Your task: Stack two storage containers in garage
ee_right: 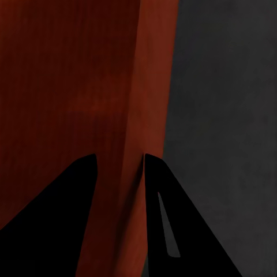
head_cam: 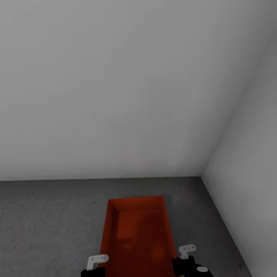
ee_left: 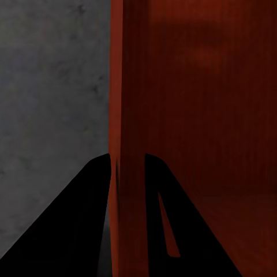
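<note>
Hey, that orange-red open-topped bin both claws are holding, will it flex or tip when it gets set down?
The orange-red open-topped rectangular bin looks thin-walled, so its long sides may bow a little where the left claw and right claw pinch them. It appears empty, so it is probably light. Its broad flat base should sit steady on the grey speckled concrete floor, unlikely to tip.
</note>
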